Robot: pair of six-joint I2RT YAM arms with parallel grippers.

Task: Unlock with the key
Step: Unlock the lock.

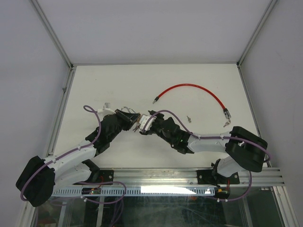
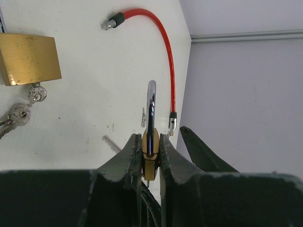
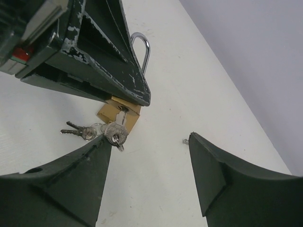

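**Inspector:** State of the left arm?

**Assistant:** The left pincer [image 2: 150,136] is clenched on a small brass padlock [image 2: 150,151], held edge-on. Its chrome shackle [image 2: 151,101] points away past the fingertips. It sits over the middle of the worktop [image 1: 142,80], nearer the near edge.

**Inspector:** And the right?

**Assistant:** The right pincer [image 3: 149,138] is released, its fingers wide apart with nothing between them. It faces the left pincer, tips close.

**Inspector:** Location of the key?

**Assistant:** The key [image 2: 37,92] is seated in the underside of the held padlock. In the left wrist view a second brass lock body lies on the worktop, left of the held padlock. A ring of further keys [image 2: 12,119] hangs from it. From the right wrist, that body shows just under the left pincer's finger; contact cannot be told.

**Inspector:** Any markings?

**Assistant:** Any stamp on the brass or keys is too small to read.

**Inspector:** Other items?

**Assistant:** A red cable [image 1: 189,87] with metal ends lies curved toward the far right corner, well apart from both pincers.
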